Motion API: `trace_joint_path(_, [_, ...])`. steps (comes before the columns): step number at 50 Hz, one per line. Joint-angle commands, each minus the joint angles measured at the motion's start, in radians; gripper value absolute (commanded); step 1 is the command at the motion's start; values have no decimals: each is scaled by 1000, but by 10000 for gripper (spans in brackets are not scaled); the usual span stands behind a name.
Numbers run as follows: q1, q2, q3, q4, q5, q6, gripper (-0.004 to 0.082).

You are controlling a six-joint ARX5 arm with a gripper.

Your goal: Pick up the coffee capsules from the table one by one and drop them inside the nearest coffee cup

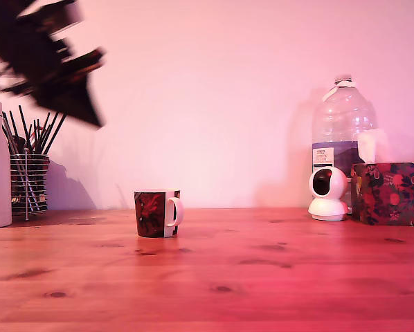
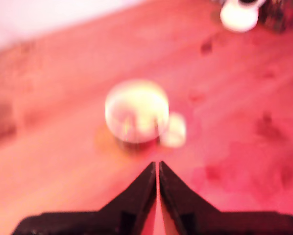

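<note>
The hand [image 2: 158,165] is clenched, its two dark tips almost meeting with only a thin slit between them, and nothing shows between them. It hangs high above the coffee cup [image 1: 156,214], touching nothing. The cup stands upright on the reddish knotty counter [image 1: 262,277], handle toward the exterior view's right. No capsule is visible on the counter. A pale wall rises behind.

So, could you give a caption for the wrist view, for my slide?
Blurred wrist view: the shut gripper above the coffee cup on the wooden table.
</note>
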Motion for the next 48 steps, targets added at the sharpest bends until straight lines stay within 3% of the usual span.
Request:
trace_joint_path(1, [19,-56,-64,26,-9,-11,-16])
trace_joint_path(22, [129,-389,-352,104,-14,-87,-16])
trace_joint_path(38, [139,-681,-540,137,-58,-155,-16])
trace_joint_path(48, [139,-833,-587,97,-66,-166,-16])
